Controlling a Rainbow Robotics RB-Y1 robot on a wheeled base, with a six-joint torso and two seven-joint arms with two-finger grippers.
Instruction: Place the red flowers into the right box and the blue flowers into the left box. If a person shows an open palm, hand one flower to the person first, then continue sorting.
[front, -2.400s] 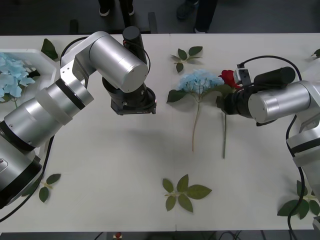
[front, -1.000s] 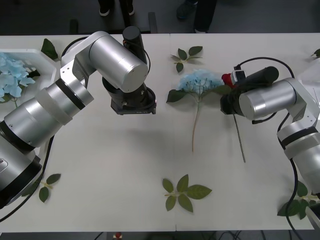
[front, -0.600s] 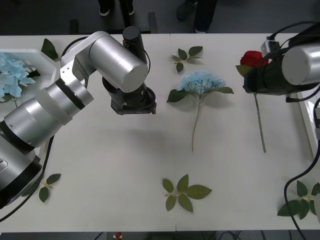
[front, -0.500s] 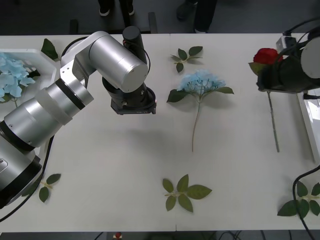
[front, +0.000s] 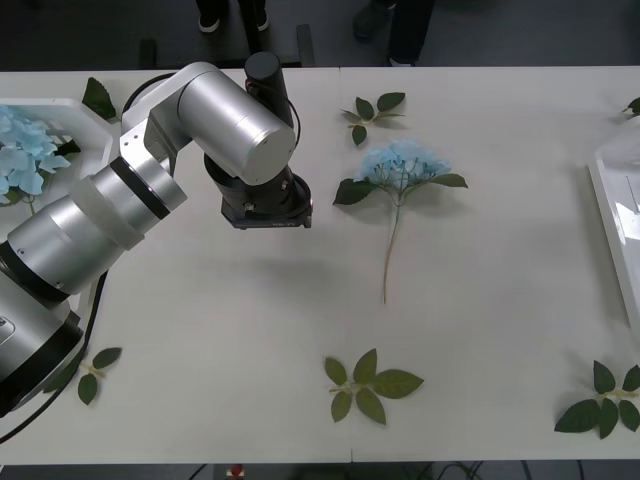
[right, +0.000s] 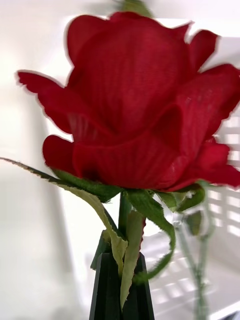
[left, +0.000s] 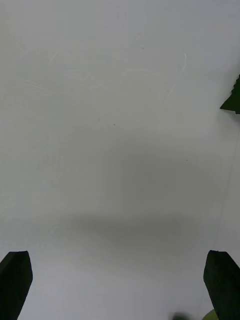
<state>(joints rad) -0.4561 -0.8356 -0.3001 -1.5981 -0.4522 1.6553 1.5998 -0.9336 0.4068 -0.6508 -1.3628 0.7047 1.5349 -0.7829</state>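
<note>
A red flower (right: 140, 115) stands close before the right wrist camera. My right gripper (right: 121, 292) is shut on its green stem just under the bloom, over the white right box (right: 225, 145), where another green stem (right: 201, 270) lies blurred. That box's rim (front: 612, 215) sits at the table's right edge. One blue flower (front: 400, 165) lies on the table right of centre. More blue flowers (front: 20, 150) lie in the left box (front: 85, 110) at the far left. My left gripper (front: 265, 212) hangs over the table left of the loose blue flower, open (left: 120, 290) over bare tabletop.
Green leaf sprigs lie scattered: one at the front centre (front: 368, 385), one at the back centre (front: 372, 112), one at the front right (front: 600, 405), one at the front left (front: 95, 365). The left arm's bulk covers much of the table's left half.
My right gripper lifted the red flower from beside the blue one and carried it right, out of the front view. The left arm stayed still.
</note>
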